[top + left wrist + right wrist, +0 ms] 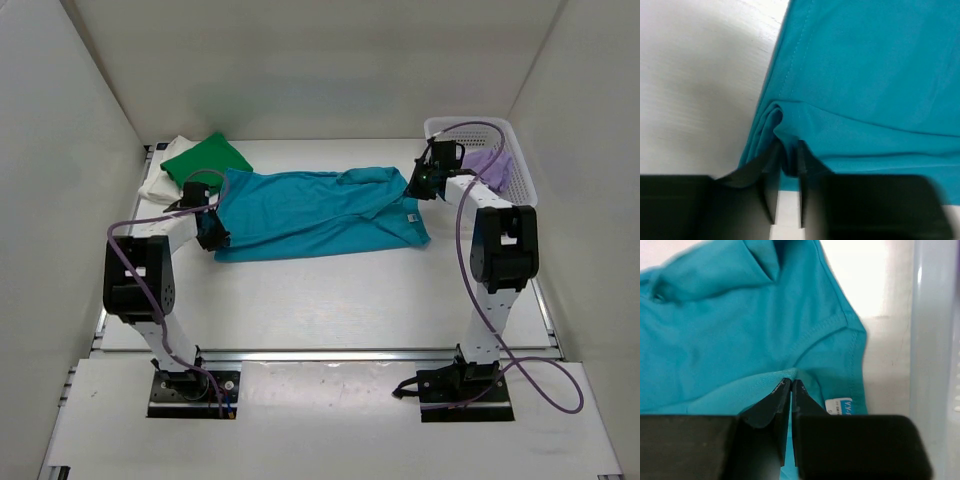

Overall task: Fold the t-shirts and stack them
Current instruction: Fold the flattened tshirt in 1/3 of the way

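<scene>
Four shirts show on the table (330, 300). At the far-left corner sits the cream shirt (160, 182), with the green shirt (207, 160) lying partly over it, both folded into flat, compact pieces. Just beside them, the left gripper (788, 156) has its fingers drawn nearly together on a small pleat at the left end of the teal shirt (310, 212), close to the stitched hem. That shirt lies spread across the far middle of the table, mostly flat, with loose folds and a sleeve bunched toward its right end. Its long axis runs left to right, roughly parallel to the far edge, with the hem to the left and the neck to the right, where the white label (840, 405) shows. The right gripper (791, 386) is pinched tight on the cloth edge just beside that label. At the far-right corner the lilac shirt (492, 166) lies in the basket (524, 178). The teal cloth looks thin, light and limp, so it will likely sag and crease wherever it is unsupported and slide easily over the smooth table. Judging by this, the best holds are at stitched edges and corners, one at each end, kept taut between the arms so the fold falls straight.
</scene>
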